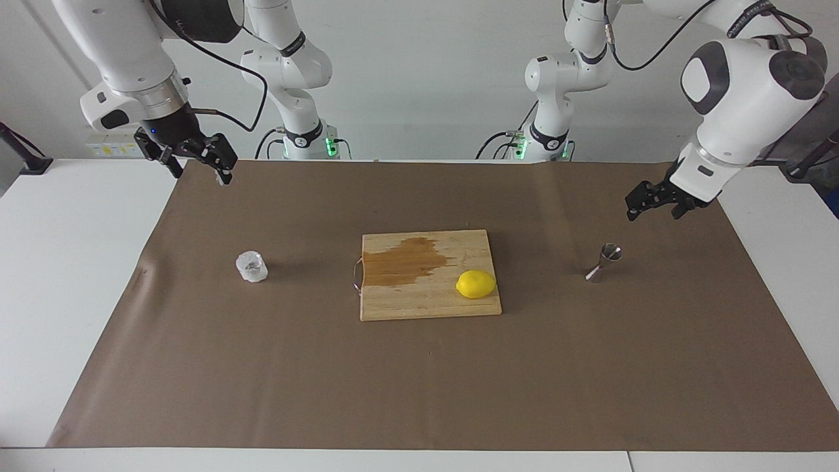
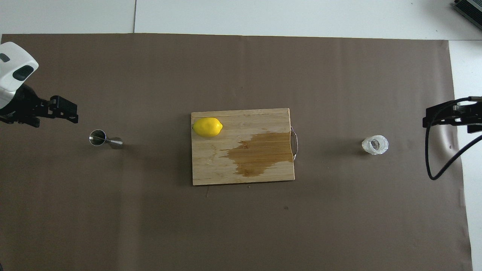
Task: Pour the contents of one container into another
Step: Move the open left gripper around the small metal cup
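- I'm working in a robotics lab, not a kitchen.
- Two white arms stand on bases at the table's robot end, status lights glowing green, black cables looping off them.
- The wall at their backs is bare and pale.
- The table is plain white, covered by a sheet of brown paper.
- The only kitchen things are props: a wooden board with a lemon on it, a metal jigger and a small clear cup.
- I see dark equipment at one table corner in the overhead view.
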Robot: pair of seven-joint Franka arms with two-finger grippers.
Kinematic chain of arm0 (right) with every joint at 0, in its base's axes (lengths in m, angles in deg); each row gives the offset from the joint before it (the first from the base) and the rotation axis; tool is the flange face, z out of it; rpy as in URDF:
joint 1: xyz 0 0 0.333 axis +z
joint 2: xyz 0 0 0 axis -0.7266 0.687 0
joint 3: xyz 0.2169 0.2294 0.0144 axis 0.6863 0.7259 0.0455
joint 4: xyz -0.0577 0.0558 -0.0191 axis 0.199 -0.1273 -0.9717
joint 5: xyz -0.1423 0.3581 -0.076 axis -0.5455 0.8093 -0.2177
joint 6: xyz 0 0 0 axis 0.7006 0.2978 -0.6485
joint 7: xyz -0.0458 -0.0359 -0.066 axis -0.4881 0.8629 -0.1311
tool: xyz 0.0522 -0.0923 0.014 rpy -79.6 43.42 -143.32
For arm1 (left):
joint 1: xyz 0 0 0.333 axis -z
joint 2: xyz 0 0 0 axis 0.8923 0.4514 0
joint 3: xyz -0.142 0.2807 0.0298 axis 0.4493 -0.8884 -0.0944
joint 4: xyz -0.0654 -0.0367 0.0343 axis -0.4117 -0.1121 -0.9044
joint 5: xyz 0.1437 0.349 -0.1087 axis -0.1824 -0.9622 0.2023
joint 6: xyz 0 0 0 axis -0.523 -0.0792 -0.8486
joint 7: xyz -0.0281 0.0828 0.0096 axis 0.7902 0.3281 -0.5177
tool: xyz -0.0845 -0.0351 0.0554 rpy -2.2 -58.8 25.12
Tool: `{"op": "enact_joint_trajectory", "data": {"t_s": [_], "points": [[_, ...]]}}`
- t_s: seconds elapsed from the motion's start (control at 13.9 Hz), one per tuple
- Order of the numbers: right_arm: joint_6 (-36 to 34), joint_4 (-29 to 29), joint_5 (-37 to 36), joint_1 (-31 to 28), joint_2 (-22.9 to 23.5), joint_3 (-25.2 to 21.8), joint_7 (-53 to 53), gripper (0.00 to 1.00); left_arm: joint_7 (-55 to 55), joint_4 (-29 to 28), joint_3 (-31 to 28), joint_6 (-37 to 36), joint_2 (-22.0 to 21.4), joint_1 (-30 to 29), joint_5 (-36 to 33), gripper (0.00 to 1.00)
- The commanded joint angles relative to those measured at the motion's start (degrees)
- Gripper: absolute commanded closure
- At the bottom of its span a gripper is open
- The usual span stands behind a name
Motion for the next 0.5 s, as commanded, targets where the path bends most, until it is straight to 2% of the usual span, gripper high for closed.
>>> {"op": "enact_joint_trajectory", "data": {"t_s": [0.0, 0.22, 0.43], "points": [[0.6, -1.7, 0.3, -0.6, -1.4, 0.4, -0.4, 0.00, 10.6, 0.0, -0.4, 1.3, 2.8, -3.9, 5.5, 0.00], [0.6, -1.7, 0.3, -0.6, -1.4, 0.5, -0.4, 0.00, 24.9, -6.4, -0.4, 5.0, 1.8, -6.7, 13.8, 0.00], [0.6, -1.7, 0.3, -0.6, -1.4, 0.5, -0.4, 0.00, 38.2, -18.1, -0.4, 13.0, -1.9, -10.6, 25.3, 0.00]]}}
